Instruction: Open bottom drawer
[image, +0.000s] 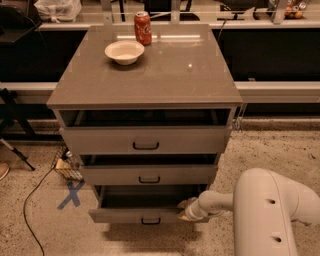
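Observation:
The grey cabinet (150, 80) has three drawers. The bottom drawer (135, 215), with a small black bar handle (150, 220), stands pulled out further than the two above it, with a dark gap showing behind its front. My gripper (184, 210) is at the right end of the bottom drawer's front, at the end of my white arm (270, 210) that reaches in from the lower right. The middle drawer (150, 175) and top drawer (145, 140) are each out slightly.
A white bowl (124, 51) and a red can (143, 28) stand on the cabinet top. A blue X (71, 194) is taped on the floor at left, beside a cable (30, 205) and a small basket (66, 169).

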